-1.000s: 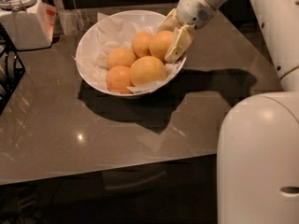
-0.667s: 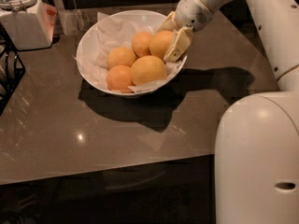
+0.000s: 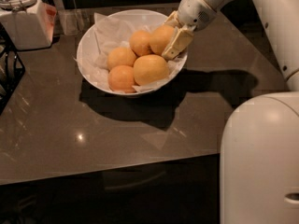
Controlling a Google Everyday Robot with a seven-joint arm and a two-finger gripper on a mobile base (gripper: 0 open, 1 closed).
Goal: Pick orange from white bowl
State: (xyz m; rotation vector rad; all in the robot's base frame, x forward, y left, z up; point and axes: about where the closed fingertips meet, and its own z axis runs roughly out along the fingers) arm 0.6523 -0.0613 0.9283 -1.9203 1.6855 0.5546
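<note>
The white bowl (image 3: 88, 45), lined with crumpled white paper, stands at the back middle of the dark table. It holds several oranges. My gripper (image 3: 171, 33) reaches in from the upper right over the bowl's right rim. Its fingers (image 3: 177, 43) sit on either side of the orange (image 3: 160, 38) at the bowl's back right and are closed on it. That orange still sits at the level of the others. A second big orange (image 3: 150, 69) lies at the front right, and smaller ones (image 3: 121, 57) lie to the left.
A white lidded jar (image 3: 21, 13) and a clear glass (image 3: 70, 21) stand at the back left. A black wire rack (image 3: 7, 73) is at the left edge. My white body (image 3: 261, 162) fills the lower right, in front of the table's front edge (image 3: 117, 169).
Hardly anything differs. The gripper stays around the back right orange, which may have risen very slightly. The bowl has not moved, and the other oranges have shifted slightly.
</note>
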